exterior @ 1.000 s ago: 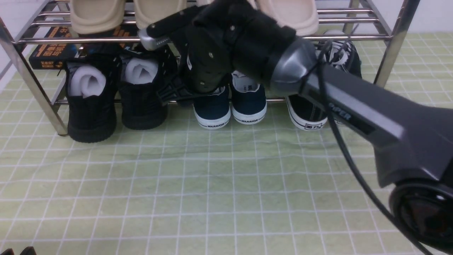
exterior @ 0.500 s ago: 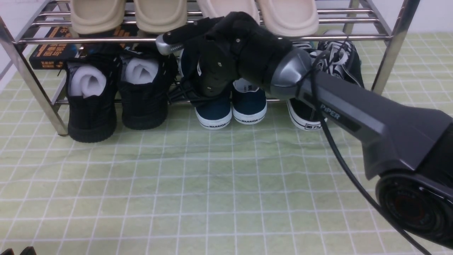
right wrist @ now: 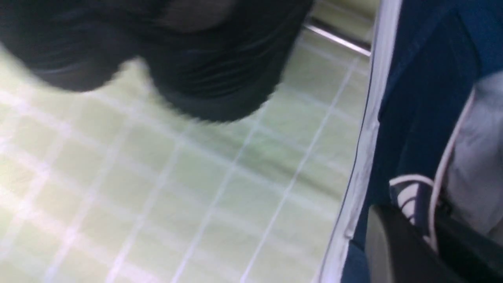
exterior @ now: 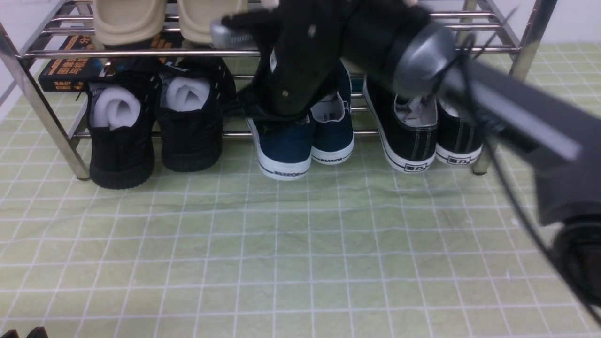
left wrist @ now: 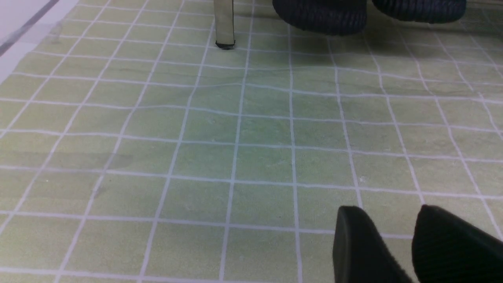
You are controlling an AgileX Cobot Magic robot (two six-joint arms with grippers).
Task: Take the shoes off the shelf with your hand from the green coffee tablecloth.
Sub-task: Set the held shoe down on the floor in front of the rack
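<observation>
The shoes [exterior: 307,141] stand heels toward us at the front of the shelf's [exterior: 141,52] lower tier, between black knit shoes [exterior: 155,126] and black sneakers [exterior: 422,136]. The left shoe [exterior: 284,155] sits further forward than the right shoe [exterior: 332,141] and is tilted, with its heel out over the cloth [exterior: 300,244]. We cannot tell whether its sole clears the cloth.

The right fingers [right wrist: 393,251] are clenched on the left shoe's heel wall. In the wrist view one finger sits inside the collar and the other outside it. The right arm [exterior: 493,108] reaches in from the right, and its wrist hides most of the grasp in the front view. The left fingers [left wrist: 353,243] are released and hold nothing, low over bare cloth well away from the shelf.

We judge that the grasp is made and the withdrawal is in hand, with only one shoe of the pair taken. The next move calls for drawing the shoe toward us, low enough to pass under the upper bar, without knocking its mate. It should then be set down on open cloth. The thin canvas wall may slip out of the pinch, so the pull should be steady.
</observation>
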